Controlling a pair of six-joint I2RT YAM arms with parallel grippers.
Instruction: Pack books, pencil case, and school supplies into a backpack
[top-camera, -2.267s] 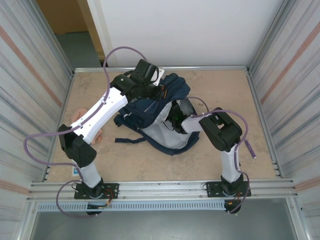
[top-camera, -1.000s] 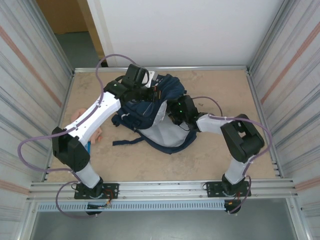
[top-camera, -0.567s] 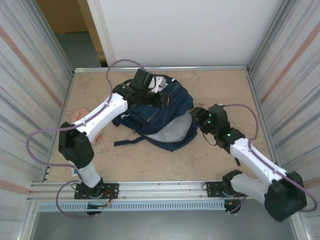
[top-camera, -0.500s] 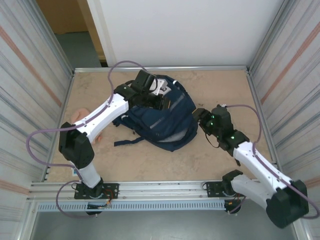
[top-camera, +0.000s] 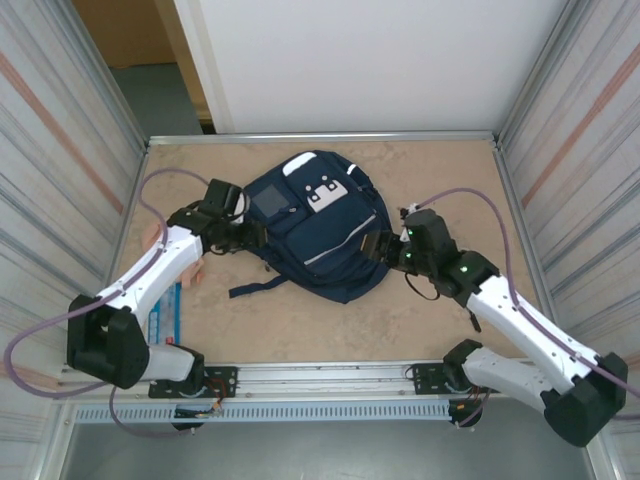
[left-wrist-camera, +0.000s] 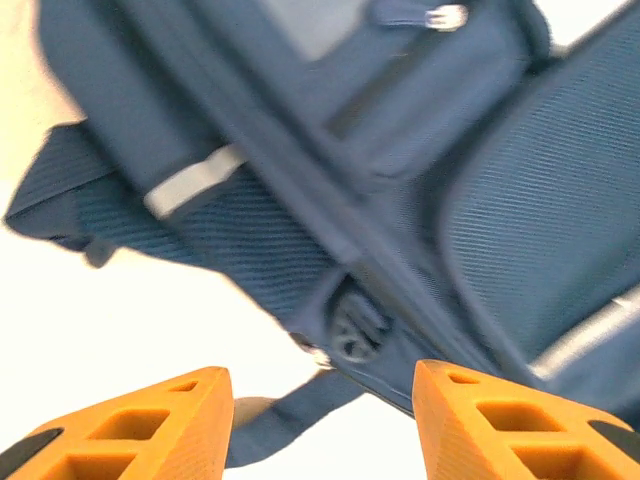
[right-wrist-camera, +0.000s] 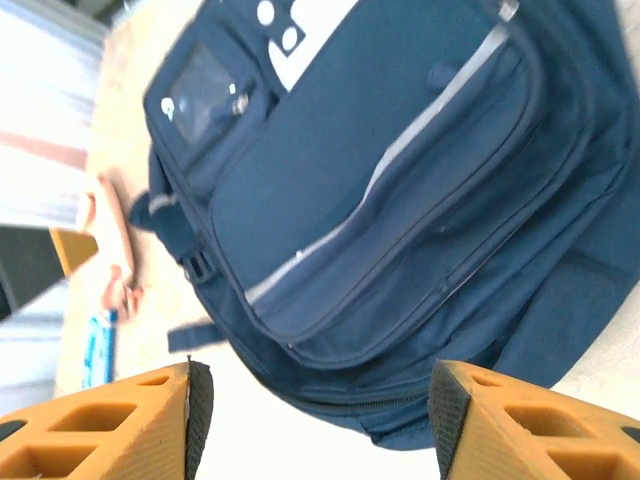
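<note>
Flanking backpack (top-camera: 318, 232), left arm (top-camera: 160, 266), right arm (top-camera: 520, 325) extended

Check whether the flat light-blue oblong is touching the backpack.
Apart. The top view shows a stretch of bare table between the light-blue oblong, lying near the left edge, and the backpack.

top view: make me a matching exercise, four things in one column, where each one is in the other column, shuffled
Things
1. backpack
2. left gripper
3. right gripper
4. flat light-blue item

Places
A. at the backpack's right side, jaws open
B. front up in the middle of the table
C. near the table's left edge
D. at the backpack's left side, jaws open

Pairs: 1-B, 2-D, 3-A, 4-C
</note>
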